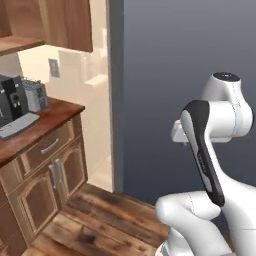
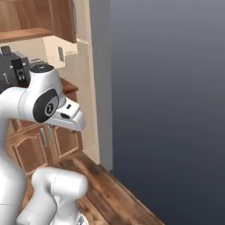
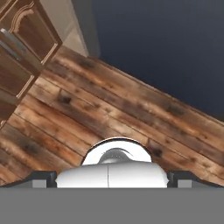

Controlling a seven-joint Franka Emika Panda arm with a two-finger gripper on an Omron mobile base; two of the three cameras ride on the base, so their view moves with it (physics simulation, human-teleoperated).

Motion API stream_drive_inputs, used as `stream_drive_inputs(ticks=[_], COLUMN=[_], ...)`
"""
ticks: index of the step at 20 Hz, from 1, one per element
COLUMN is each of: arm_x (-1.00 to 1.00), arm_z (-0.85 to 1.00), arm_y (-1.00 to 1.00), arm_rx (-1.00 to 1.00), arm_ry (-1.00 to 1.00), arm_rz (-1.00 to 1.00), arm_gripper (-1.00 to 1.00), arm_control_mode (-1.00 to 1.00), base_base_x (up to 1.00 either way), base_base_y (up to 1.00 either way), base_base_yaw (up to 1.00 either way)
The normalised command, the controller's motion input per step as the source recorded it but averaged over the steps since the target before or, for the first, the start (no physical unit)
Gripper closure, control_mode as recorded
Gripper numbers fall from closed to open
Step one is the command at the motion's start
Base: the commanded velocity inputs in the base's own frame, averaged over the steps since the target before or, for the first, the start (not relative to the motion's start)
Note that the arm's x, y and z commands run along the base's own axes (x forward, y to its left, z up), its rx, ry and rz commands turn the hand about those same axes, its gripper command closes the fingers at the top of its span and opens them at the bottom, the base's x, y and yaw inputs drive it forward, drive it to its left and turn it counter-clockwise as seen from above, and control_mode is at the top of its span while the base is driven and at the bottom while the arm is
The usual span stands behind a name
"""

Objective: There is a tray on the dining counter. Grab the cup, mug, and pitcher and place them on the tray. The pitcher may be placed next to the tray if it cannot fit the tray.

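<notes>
I judged nothing yet placed, cup, mug and pitcher all left to fetch, since my cameras faced a dark wall (image 1: 185,60), plank floor (image 3: 109,109) and the coffee machine (image 1: 12,100) surface, and I could not tell how the jaws stood.

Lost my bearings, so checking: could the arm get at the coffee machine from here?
Probably not. The arm is folded close over the base, and the coffee machine sits far left on the wood counter, with open floor between.
</notes>
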Motion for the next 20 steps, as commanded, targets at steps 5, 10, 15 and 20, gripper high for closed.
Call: stream_drive_inputs(ticks=[5, 10, 15, 20], arm_x=[0.00, 0.00, 0.00, 0.00], arm_z=[0.00, 0.00, 0.00, 0.00], arm_y=[0.00, 0.00, 0.00, 0.00], arm_rx=[0.00, 0.00, 0.00, 0.00], arm_ry=[0.00, 0.00, 0.00, 0.00], arm_rz=[0.00, 0.00, 0.00, 0.00], arm_gripper=[-1.00, -1.00, -1.00, -1.00], arm_control_mode=[1.00, 1.00, 1.00, 1.00], base_base_x=[0.92, 0.99, 0.89, 0.77], base_base_y=[-0.06, -0.02, -0.03, -0.01], base_base_yaw=[0.67, 0.66, 0.63, 0.42])
